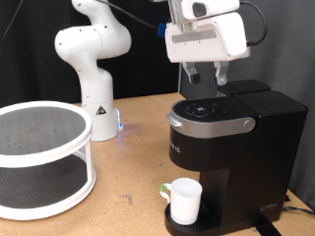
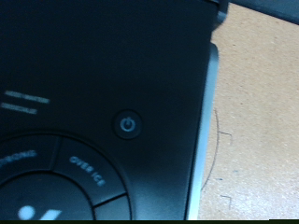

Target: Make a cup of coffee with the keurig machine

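My claw hangs just above the top of the keurig machine, over the back part of its lid, fingers pointing down; two dark fingers show with a gap between them and nothing in that gap, so open, holding nothing. Keurig sits on the wooden counter at the exterior view's right, black box, silver-grey rim around the top panel, lid down. The cup, white with a green patch on its handle, stands upright on the drip tray under the spout, at the exterior view's bottom, well below my claw. Wrist view: fingers not visible there, just the machine's glossy black top close up, with the round power button near the middle, a wedge-shaped button marked "over ice" beside the dial of buttons, silver edge strip, then counter past it. Small white text on the panel is too blurred to read. Left of the exterior view: white two-tier round rack on the counter, and the white arm base behind it.
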Controlling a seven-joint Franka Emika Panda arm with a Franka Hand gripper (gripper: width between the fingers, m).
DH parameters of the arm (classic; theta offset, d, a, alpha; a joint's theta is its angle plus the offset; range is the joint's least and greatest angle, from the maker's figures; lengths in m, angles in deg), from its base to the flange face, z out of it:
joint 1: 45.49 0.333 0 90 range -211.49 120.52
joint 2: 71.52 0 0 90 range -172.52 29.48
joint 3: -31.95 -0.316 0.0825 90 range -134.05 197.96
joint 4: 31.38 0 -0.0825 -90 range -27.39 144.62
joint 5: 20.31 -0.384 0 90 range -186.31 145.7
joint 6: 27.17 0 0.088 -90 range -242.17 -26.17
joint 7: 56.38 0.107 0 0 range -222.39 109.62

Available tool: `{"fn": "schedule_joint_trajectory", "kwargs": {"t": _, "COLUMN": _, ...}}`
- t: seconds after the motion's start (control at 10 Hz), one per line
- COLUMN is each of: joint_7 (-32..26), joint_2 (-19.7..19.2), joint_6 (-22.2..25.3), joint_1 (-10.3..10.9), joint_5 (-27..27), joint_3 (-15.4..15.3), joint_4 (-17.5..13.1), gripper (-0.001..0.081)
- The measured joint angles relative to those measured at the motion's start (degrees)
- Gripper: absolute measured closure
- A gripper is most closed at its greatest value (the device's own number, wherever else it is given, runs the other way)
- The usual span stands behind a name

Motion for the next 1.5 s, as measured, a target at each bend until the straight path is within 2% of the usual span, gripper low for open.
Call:
{"fn": "schedule_joint_trajectory", "kwargs": {"t": 0.1, "joint_7": 0.0, "joint_2": 0.0, "joint_6": -1.5, "joint_1": 0.0, "joint_5": 0.0, "joint_3": -0.1, "joint_4": 1.0, "gripper": 0.0206}}
{"fn": "schedule_joint_trajectory", "kwargs": {"t": 0.2, "joint_7": 0.0, "joint_2": -0.1, "joint_6": -1.9, "joint_1": 0.0, "joint_5": 0.0, "joint_3": -0.2, "joint_4": 1.6, "gripper": 0.0206}}
{"fn": "schedule_joint_trajectory", "kwargs": {"t": 0.3, "joint_7": 0.0, "joint_2": -0.1, "joint_6": -1.9, "joint_1": 0.0, "joint_5": 0.0, "joint_3": -0.2, "joint_4": 2.1, "gripper": 0.0388}}
{"fn": "schedule_joint_trajectory", "kwargs": {"t": 0.4, "joint_7": 0.0, "joint_2": -0.1, "joint_6": -1.9, "joint_1": 0.0, "joint_5": 0.0, "joint_3": -0.2, "joint_4": 2.7, "gripper": 0.0524}}
{"fn": "schedule_joint_trajectory", "kwargs": {"t": 0.5, "joint_7": 0.0, "joint_2": -0.1, "joint_6": -1.9, "joint_1": 0.0, "joint_5": 0.0, "joint_3": -0.3, "joint_4": 3.3, "gripper": 0.0524}}
{"fn": "schedule_joint_trajectory", "kwargs": {"t": 0.6, "joint_7": 0.0, "joint_2": -0.1, "joint_6": -1.9, "joint_1": 0.0, "joint_5": 0.1, "joint_3": -0.3, "joint_4": 4.0, "gripper": 0.0706}}
{"fn": "schedule_joint_trajectory", "kwargs": {"t": 0.7, "joint_7": 0.0, "joint_2": -0.1, "joint_6": -2.1, "joint_1": 0.0, "joint_5": 0.4, "joint_3": -0.3, "joint_4": 4.7, "gripper": 0.0774}}
{"fn": "schedule_joint_trajectory", "kwargs": {"t": 1.1, "joint_7": 0.5, "joint_2": -1.4, "joint_6": -4.9, "joint_1": -0.2, "joint_5": 1.3, "joint_3": -0.3, "joint_4": 6.0, "gripper": 0.0804}}
{"fn": "schedule_joint_trajectory", "kwargs": {"t": 1.5, "joint_7": 0.5, "joint_2": -1.5, "joint_6": -4.8, "joint_1": -0.2, "joint_5": 1.3, "joint_3": -0.3, "joint_4": 5.9, "gripper": 0.0806}}
